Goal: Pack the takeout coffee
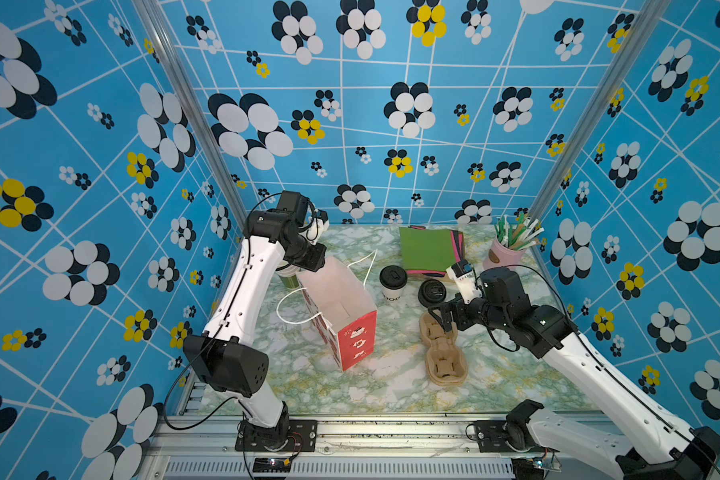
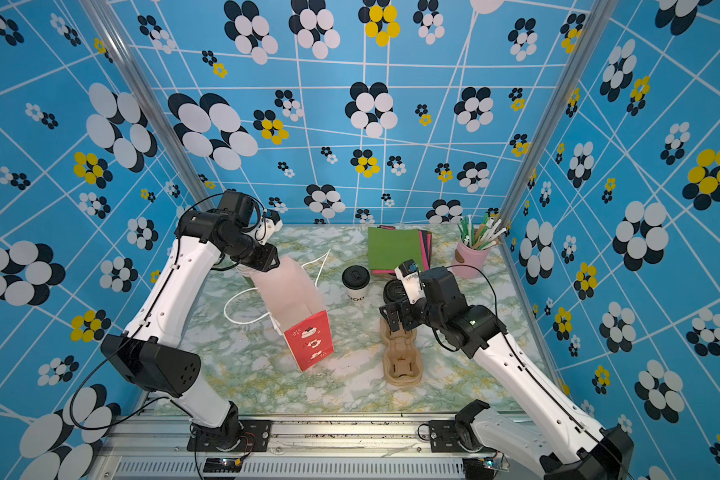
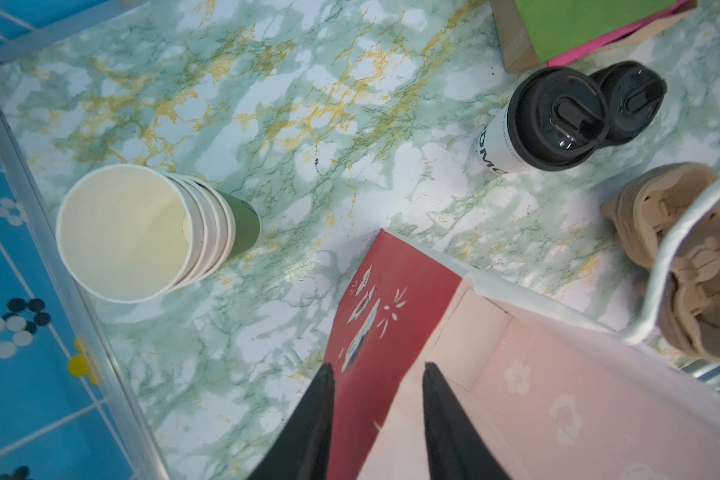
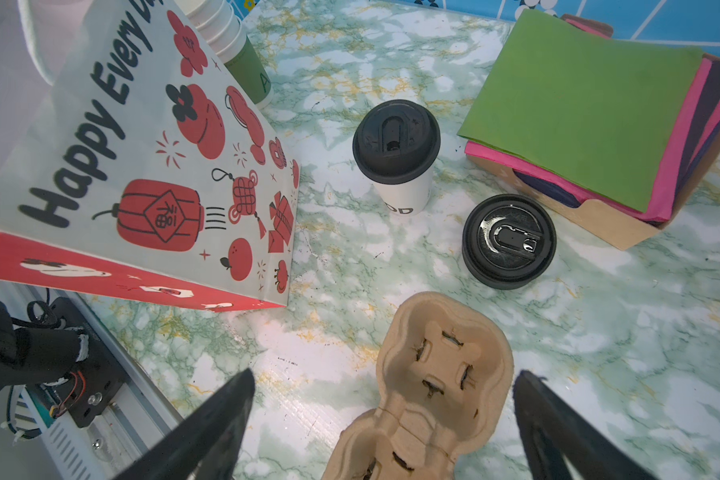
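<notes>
Front rail point(image 1: 391, 432): aluminium, runs along the near edge of the marbled worktop point(image 1: 391, 390) and carries both arm bases.
Cup stack point(image 3: 142, 232): lidless cream cups nested in a green one, upright at the far left, just behind the bag's far end.
Left pincer point(image 3: 377, 370): partly open over the far end of the bag. One finger is outside against the red side panel and one is inside the mouth. The bag's wall lies between them and a gap shows on each side.
Paper bag point(image 1: 356, 340): stands upright with its mouth open and nothing inside. It has a pale interior, a red narrow side with white drawings towards the camera, and white cord handles hanging loose.
Takeout coffee point(image 1: 393, 282): white cup with dark lettering and a black sip lid, upright on the worktop. It stands just right of the bag, apart from it, and neither pincer touches it.
Napkin box point(image 1: 427, 249): cardboard, with a green sheet on top of pink and dark ones, behind the coffee.
Lid stack point(image 1: 432, 291): black sip lids, near the coffee on its right.
Cup carrier point(image 1: 445, 353): tan moulded pulp, lying flat with its length towards the camera.
Right pincer point(image 4: 385, 374): jaws spread wide and holding nothing, above the carrier's far end with a finger on either side.
Pink pot point(image 1: 501, 253): holds green, white and tan sticks at the far right corner.
</notes>
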You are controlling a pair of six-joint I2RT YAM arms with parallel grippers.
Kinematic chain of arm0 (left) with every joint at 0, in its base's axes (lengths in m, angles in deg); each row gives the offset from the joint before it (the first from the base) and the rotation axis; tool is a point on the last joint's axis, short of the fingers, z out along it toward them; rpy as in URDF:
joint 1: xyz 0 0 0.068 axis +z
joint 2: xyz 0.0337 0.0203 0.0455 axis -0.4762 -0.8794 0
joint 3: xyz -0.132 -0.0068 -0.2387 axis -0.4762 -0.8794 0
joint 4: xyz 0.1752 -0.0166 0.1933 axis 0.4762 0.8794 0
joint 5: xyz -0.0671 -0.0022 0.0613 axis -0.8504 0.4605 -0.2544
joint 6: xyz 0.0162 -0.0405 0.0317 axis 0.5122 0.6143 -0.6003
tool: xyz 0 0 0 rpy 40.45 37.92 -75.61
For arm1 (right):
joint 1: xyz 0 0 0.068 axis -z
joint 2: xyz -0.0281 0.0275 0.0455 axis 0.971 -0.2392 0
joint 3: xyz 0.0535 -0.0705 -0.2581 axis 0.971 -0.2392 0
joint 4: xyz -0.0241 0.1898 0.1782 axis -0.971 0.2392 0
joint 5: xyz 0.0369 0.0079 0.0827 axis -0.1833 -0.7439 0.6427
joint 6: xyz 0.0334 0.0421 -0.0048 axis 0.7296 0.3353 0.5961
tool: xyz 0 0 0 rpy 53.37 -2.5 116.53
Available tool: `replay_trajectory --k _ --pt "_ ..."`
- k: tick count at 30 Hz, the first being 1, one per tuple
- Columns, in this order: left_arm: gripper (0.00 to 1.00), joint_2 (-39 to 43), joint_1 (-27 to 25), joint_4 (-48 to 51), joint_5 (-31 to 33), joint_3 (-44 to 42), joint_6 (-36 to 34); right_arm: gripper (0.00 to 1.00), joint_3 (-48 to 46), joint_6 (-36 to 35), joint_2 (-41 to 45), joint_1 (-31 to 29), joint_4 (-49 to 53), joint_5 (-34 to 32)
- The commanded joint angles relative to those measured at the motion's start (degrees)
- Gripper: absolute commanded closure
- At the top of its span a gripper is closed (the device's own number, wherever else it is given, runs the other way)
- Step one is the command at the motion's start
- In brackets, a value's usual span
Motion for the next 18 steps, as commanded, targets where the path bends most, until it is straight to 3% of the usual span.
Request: replay_trajectory --k 1,11,18 --pt "0.73 -0.67 1.33 -0.33 -1.7 -0.07 0.16 0.01 -1.12 -0.29 0.79 0.14 1.42 -0.52" --pt "1.0 -0.24 2.2 -0.05 -2.96 -0.8 1.82 0.01 -2.03 -0.67 1.7 0.18 1.68 -0.46" --pt "1.0 1.88 2.16 4.52 -3.24 -0.02 6.33 0.01 -2.55 -0.17 1.5 0.13 1.62 0.18"
